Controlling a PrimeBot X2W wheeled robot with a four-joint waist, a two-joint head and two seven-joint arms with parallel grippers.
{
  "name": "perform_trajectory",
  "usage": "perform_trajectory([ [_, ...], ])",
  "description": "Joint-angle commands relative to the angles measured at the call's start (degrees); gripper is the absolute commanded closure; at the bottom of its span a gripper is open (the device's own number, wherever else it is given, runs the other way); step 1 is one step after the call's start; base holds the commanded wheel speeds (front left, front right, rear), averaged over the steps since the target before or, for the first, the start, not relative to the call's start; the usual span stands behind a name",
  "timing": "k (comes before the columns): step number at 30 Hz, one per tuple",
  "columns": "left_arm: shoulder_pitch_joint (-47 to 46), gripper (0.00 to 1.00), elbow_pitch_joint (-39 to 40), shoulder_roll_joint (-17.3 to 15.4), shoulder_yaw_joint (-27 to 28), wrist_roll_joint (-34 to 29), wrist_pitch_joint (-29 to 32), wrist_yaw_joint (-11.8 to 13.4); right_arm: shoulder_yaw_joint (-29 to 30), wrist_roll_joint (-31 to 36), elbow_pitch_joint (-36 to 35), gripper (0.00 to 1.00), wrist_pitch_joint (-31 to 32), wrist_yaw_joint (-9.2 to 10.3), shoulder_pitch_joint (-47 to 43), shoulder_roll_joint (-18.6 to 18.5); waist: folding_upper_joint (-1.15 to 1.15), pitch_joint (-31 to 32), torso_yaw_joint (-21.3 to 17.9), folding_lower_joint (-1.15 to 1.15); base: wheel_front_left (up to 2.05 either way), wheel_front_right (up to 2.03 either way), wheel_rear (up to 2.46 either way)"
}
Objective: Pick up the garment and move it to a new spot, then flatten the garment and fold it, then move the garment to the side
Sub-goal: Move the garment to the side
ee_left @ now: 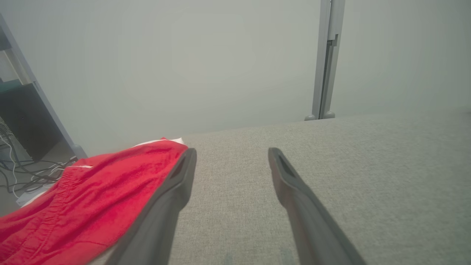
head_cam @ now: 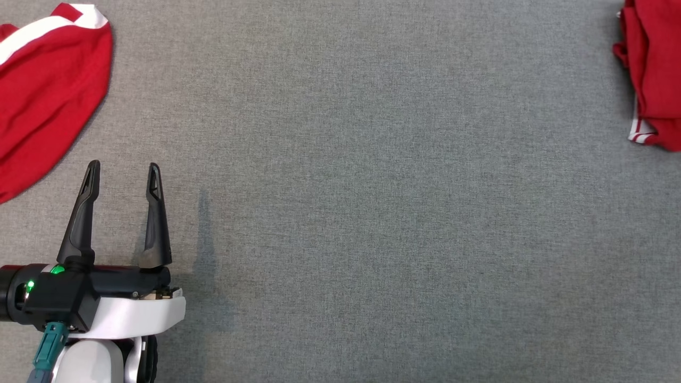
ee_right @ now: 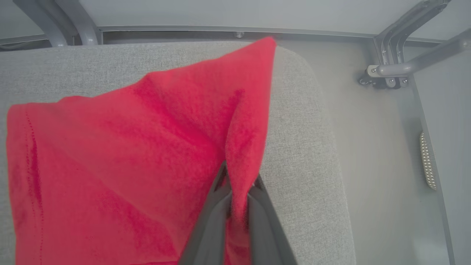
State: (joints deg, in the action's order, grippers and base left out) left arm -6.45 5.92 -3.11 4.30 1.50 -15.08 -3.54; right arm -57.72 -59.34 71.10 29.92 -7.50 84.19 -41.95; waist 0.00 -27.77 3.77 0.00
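From the head, the left gripper (head_cam: 124, 166) has its two fingers spread as wide as they go, with nothing between them, over the bare grey table (head_cam: 372, 213); a red piece with a white band (head_cam: 48, 96) lies ahead of and outboard of its left finger, apart from it; the garment (head_cam: 652, 69) is bunched far off to that gripper's right, at the table's other side, with white stripes showing low on it. From the left wrist, the same wide gap shows between the fingers, with only table ahead of them; the red piece with a white band (ee_left: 92, 206) spreads beside the left finger, and whether it touches I cannot tell. From the right wrist, the right gripper (ee_right: 240, 176) is pinched tight on a raised fold of the garment (ee_right: 128, 147), cloth filling the slit between its fingers; the rest spreads ahead and to the left of the fingers, while the table's rounded corner and the floor (ee_right: 379, 165) lie just to their right. The step in hand looks like the last one, setting the garment down at the side of the table. To do it well, I judge: hold the pinch firm only until the garment is in place, so it neither drags nor bunches; leave the garment at the table's right side, and open to release it there; move smoothly, since a grip on one fold may slip under the hanging weight.
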Motion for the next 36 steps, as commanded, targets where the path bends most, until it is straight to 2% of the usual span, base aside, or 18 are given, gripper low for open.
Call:
perform_trajectory([
  [1, 0.0, 0.0, 0.3, -0.2, 0.2, -0.2, -0.1, 0.3, -0.5, 1.1, 0.5, 1.0, 0.0, 0.02, 0.9, -0.9, 0.0, 0.1, 0.0, 0.0, 0.0, 0.0, 0.0],
  [7, 0.1, 0.0, 0.4, -0.2, 0.3, -0.1, -0.1, 0.3, -1.0, 2.2, 1.3, 1.0, -1.4, 0.02, 1.0, -1.0, 0.0, 0.4, 0.1, 0.0, 0.0, 0.0, 0.0],
  [8, 0.1, 0.0, 0.4, -0.2, 0.3, -0.1, -0.1, 0.3, -1.0, 2.4, 1.3, 0.92, -1.9, 0.02, 1.0, -0.9, 0.0, 0.4, 0.1, 0.0, 0.0, 0.0, 0.0],
  [9, 0.1, 0.0, 0.4, -0.2, 0.2, -0.1, -0.1, 0.3, -1.0, 2.5, 1.4, 0.63, -2.1, 0.02, 1.0, -0.8, 0.0, 0.4, 0.2, 0.0, 0.0, 0.0, 0.0],
  [10, 0.2, 0.0, 0.4, -0.2, 0.2, -0.1, -0.1, 0.3, -1.0, 2.5, 1.4, 0.6, -2.3, 0.02, 1.0, -0.7, 0.0, 0.4, 0.2, 0.0, 0.0, 0.0, 0.0],
  [11, 0.2, 0.0, 0.4, -0.2, 0.2, 0.0, -0.1, 0.3, -1.1, 2.8, 1.5, 0.46, -2.6, 0.02, 1.0, -0.6, 0.0, 0.5, 0.2, 0.0, 0.0, 0.0, 0.0],
  [12, 0.2, 0.0, 0.4, -0.2, 0.2, 0.0, -0.1, 0.3, -1.3, 3.3, 1.5, 0.0, -3.3, 0.02, 1.4, -0.7, 0.0, 0.5, 0.3, 0.0, 0.0, 0.0, 0.0],
  [19, 0.5, 0.0, 0.3, -0.1, 0.2, 0.1, -0.1, 0.6, -2.5, 5.6, 2.1, 0.0, -6.4, 0.02, 2.2, -0.1, 0.0, 0.9, 0.5, 0.0, 0.0, 0.0, 0.0],
  [27, 1.5, 0.0, -0.7, 0.0, 0.4, 1.6, -0.1, 1.3, 0.4, 3.0, -4.8, 0.0, -26.5, 0.02, -3.5, 2.1, 0.0, 6.3, 0.4, 0.0, 0.0, 0.0, 0.0],
  [33, 3.4, 0.0, -1.9, 0.0, 1.1, 2.1, -0.1, 1.8, 2.1, 0.4, -8.9, 0.0, -39.5, 0.02, -11.6, 5.0, 0.0, 11.4, -0.7, 0.0, 0.0, 0.0, 0.0],
  [36, 4.3, 0.0, -2.6, 0.1, 1.4, 2.3, -0.1, 2.0, 3.1, -0.8, -10.8, 0.0, -43.6, 0.02, -15.7, 7.2, 0.0, 13.6, -1.6, 0.0, 0.0, 0.0, 0.0],
])
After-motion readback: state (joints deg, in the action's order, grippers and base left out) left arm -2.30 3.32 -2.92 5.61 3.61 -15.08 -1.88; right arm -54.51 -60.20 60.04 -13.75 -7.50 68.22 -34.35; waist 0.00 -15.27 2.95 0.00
